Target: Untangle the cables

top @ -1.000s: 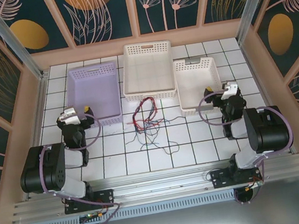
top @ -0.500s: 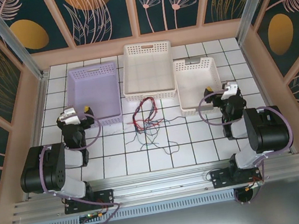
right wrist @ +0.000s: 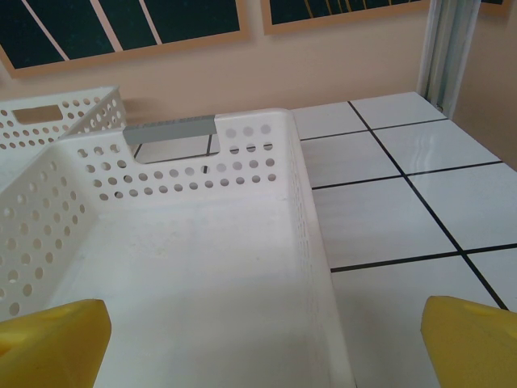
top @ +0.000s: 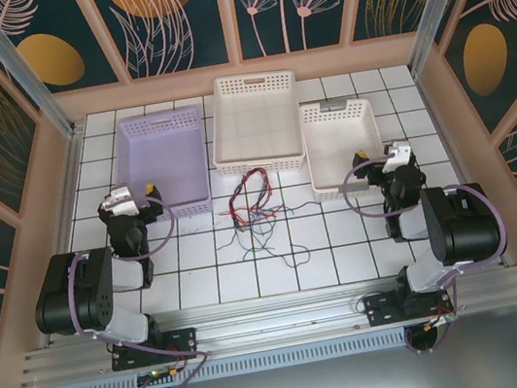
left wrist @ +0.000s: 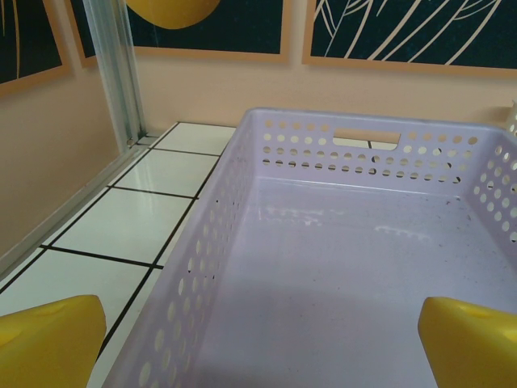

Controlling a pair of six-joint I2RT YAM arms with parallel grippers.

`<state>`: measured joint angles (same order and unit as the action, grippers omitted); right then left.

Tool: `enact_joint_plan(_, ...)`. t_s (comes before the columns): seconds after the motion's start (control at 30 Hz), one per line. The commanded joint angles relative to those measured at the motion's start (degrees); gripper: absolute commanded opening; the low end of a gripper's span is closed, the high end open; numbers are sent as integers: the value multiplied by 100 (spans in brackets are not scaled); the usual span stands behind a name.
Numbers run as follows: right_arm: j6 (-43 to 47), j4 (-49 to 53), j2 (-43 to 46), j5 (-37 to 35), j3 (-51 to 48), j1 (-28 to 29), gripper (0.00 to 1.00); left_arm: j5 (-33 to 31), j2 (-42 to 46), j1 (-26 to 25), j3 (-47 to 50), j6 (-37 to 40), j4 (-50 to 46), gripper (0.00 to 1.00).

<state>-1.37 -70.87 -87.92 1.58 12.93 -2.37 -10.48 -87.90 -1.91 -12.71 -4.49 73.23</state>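
Gaping wide, left fingers (left wrist: pixel 50 338) facing lilac basket (left wrist: pixel 363 158), holding nothing; right fingers (right wrist: pixel 56 335) likewise spread, empty, facing white basket (right wrist: pixel 242 162); cables (top: pixel 252 205) tangled on table (top: pixel 344 239), untouched.

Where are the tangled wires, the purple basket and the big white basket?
tangled wires (top: pixel 253 208), top view, middle of the pile.
purple basket (top: pixel 161 165), top view, its bare floor.
big white basket (top: pixel 258 127), top view, its bare floor.

Thin red, blue and dark cables (top: pixel 256 206) lie in 1 loose tangle, between the left gripper (top: pixel 151 191) and right gripper (top: pixel 361 158), apart from both.
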Motion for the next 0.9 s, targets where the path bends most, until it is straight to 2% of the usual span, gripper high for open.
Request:
enact_joint_plan(0.0, 66, 21, -29, 132, 87, 0, 99, 84, 65, 40, -48, 52, 53, 99)
enact_joint_plan(0.07, 70, -22, -3, 124, 74, 12, 99, 57, 86, 35, -6, 70, 126, 99)
enact_joint_plan(0.17, 99, 717, 532, -214, 242, 154, 99, -167, 347, 39, 89, -21, 108, 99)
enact_joint_plan(0.3, 21, 1270, 1294, -432, 238, 174, 99, -83, 738, 39, 106, 16, -196, 99)
enact_joint_plan(0.5, -320, 2105, 2783, -511, 249, 299, 99, 69, 1647, 37, -238, -190, -1644, 99)
enact_joint_plan(0.63, -1244, 2177, 3575, 493, 299, 340, 99, -88, 2570, 29, -672, -1115, -3039, 99)
enact_joint_plan(0.7, -3183, 3309, 3958, 80, 706, 298, 99, -155, 2979, 33, -987, -1694, -3868, 99)
enact_joint_plan(0.73, -3734, 4095, 4080, 27, 894, 209, 99, -253, 3132, 33, -1139, -2021, -4239, 99)
enact_joint_plan(0.8, -3697, 3628, 4138, 1184, 799, -49, 99, -527, 3514, 35, -1479, -2786, -4946, 99)
enact_joint_plan(0.87, -3738, 3418, 4043, 1426, 759, 169, 99, -739, 3899, 33, -1715, -3618, -5701, 99)
